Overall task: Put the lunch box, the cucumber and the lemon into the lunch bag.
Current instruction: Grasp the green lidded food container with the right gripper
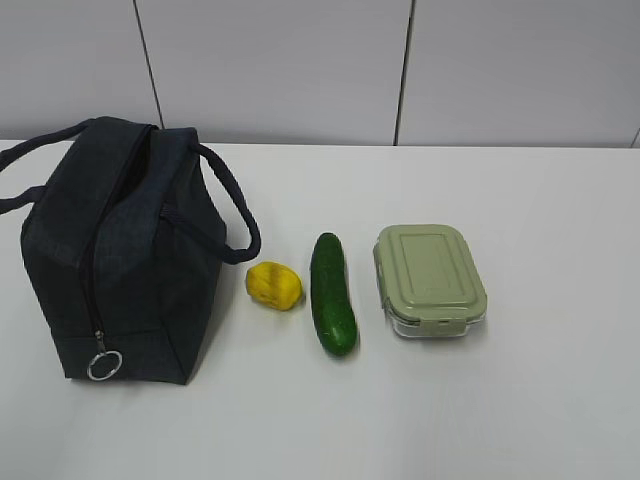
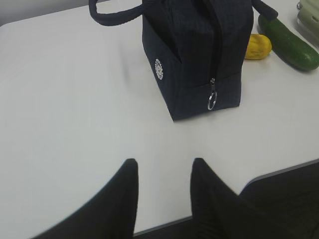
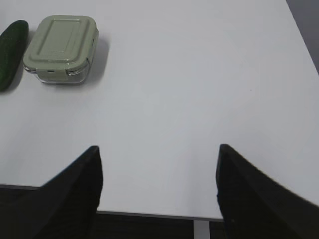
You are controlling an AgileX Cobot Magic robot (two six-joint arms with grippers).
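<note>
The navy lunch bag (image 1: pixel 115 250) stands at the left of the table, its zipper shut with the ring pull (image 1: pixel 104 365) low at the front; it also shows in the left wrist view (image 2: pixel 199 55). The lemon (image 1: pixel 273 285), the cucumber (image 1: pixel 333 293) and the lunch box (image 1: pixel 430 278) with its sage-green lid lie in a row to the bag's right. My left gripper (image 2: pixel 163 167) is open and empty over the table's near edge, well short of the bag. My right gripper (image 3: pixel 158 152) is wide open and empty, near the front edge; the lunch box (image 3: pixel 62 48) lies far ahead to its left.
The white table (image 1: pixel 520 400) ends at a grey panelled wall behind. Its front edge (image 3: pixel 149 214) lies just under both grippers. The lemon (image 2: pixel 258 47) and the cucumber (image 2: pixel 289 42) show at the top right of the left wrist view. Neither arm shows in the exterior view.
</note>
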